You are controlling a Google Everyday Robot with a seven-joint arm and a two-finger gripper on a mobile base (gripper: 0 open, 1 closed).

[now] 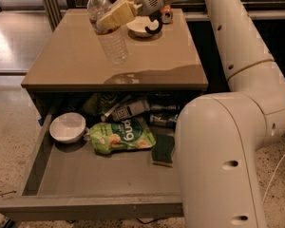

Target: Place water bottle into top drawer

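Note:
The water bottle point(109, 34) is a clear ribbed bottle with a white cap. It hangs tilted above the tan cabinet top point(76, 61), clear of the surface. My gripper point(113, 17) is shut on the water bottle near its shoulder, yellowish fingers point(118, 14) across it. The top drawer point(99, 184) stands pulled open below, grey and shallow, its front half bare.
In the drawer lie a white bowl point(67, 127), a green snack bag point(122, 137), a green sponge point(163, 150) and dark packets at the back point(133, 109). A white bowl point(141, 26) and a small orange item point(166, 14) sit on the cabinet top. My arm point(228, 146) covers the drawer's right side.

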